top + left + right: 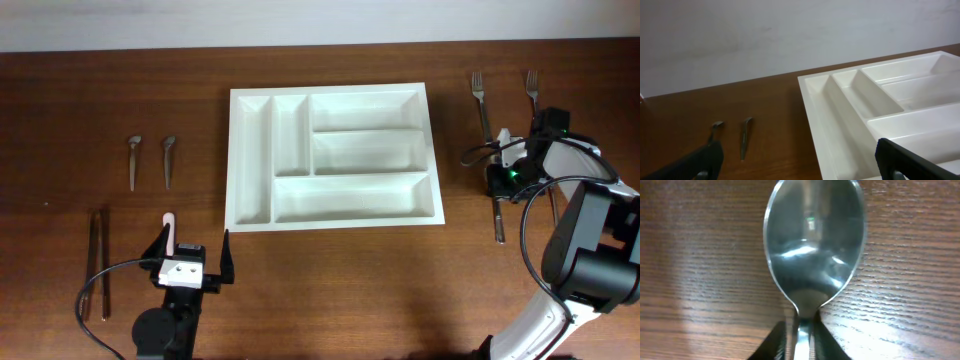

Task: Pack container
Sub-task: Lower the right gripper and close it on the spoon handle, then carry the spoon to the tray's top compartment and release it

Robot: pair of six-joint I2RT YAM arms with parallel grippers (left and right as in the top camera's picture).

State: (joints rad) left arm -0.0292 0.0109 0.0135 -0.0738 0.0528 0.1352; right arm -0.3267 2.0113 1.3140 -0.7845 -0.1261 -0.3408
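Overhead view: my right pincer (497, 182) is sitting low over a spoon (499, 225) on the table (80, 80), and the handle is poking out behind it. The container (252, 160) is lying well off to that pincer's left, and ahead and to the right of my left pincer (195, 255), which is hanging with its fingers spread wide. Two forks (481, 100) are lying just ahead of the right pincer.

Left wrist: my fingers (702, 160) are standing far apart, gripping nothing. The container's corner is filling the space ahead-right, with two teaspoons (745, 135) lying ahead-left.

Right wrist: my fingers (772, 340) are closing on the spoon's neck from both sides, and the bowl is sitting right ahead of the tips.
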